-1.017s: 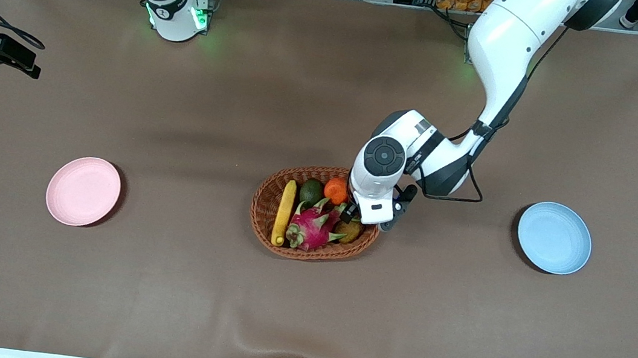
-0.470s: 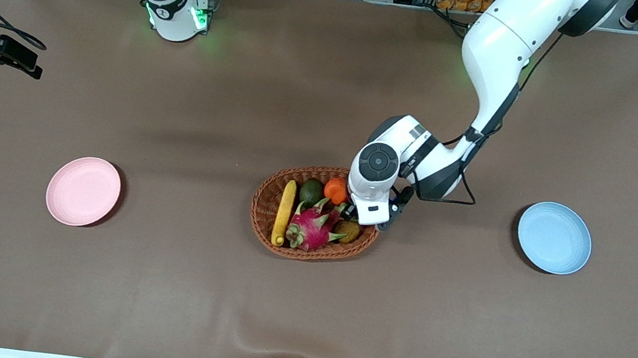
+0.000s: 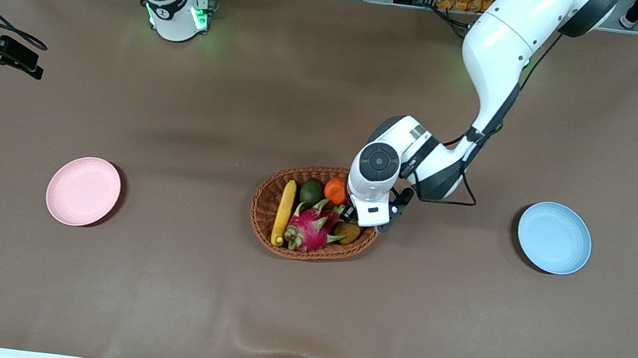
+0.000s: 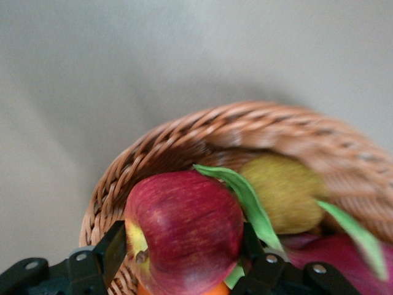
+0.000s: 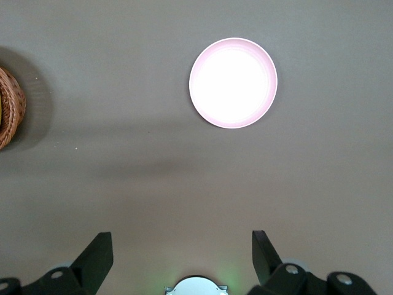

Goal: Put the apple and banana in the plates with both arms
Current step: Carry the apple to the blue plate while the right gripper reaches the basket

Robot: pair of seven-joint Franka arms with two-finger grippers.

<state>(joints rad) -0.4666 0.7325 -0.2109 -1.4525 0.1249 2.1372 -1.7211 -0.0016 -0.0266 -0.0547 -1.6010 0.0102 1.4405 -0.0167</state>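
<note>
front view: the left arm's wrist housing covers the end of the wicker basket (image 3: 316, 214) toward the left arm's end of the bench (image 3: 303, 311), so the apple cannot be seen there at all. the left pincer (image 3: 354, 212) is mostly under that housing; only a dark bit shows at the basket's rim.

left wrist view fills the gap: the apple (image 4: 184, 236), red with a yellowish patch by the stem, sits between the two black fingers (image 4: 113, 246) of the left pincer (image 4: 184, 249), which press on it from both sides. it is over the basket's inner rim (image 4: 202, 132), with a greenish-brown round fruit (image 4: 282, 190) and green leaf tips of the dragon fruit (image 4: 245, 196) just beside it. a sliver of orange shows under the apple at the frame edge. whether the apple rests on the other fruit or is lifted off it, cannot tell.

front view only: the banana (image 3: 283, 212) lies in the basket at the end toward the right arm's end of the bench, beside the avocado (image 3: 311, 191), the orange (image 3: 335, 190) and the dragon fruit (image 3: 310, 229). blue plate (image 3: 554, 237) lies well apart from the basket toward the left arm's end; pink plate (image 3: 83, 191) well apart toward the right arm's end.

right arm waits; only its base, a cut-off link and part of its pincer show in the front view. right wrist view: right pincer (image 5: 183, 253) spread wide, high over the bench, pink plate (image 5: 233, 83) below it, basket edge (image 5: 9, 107) cut off at the frame.
</note>
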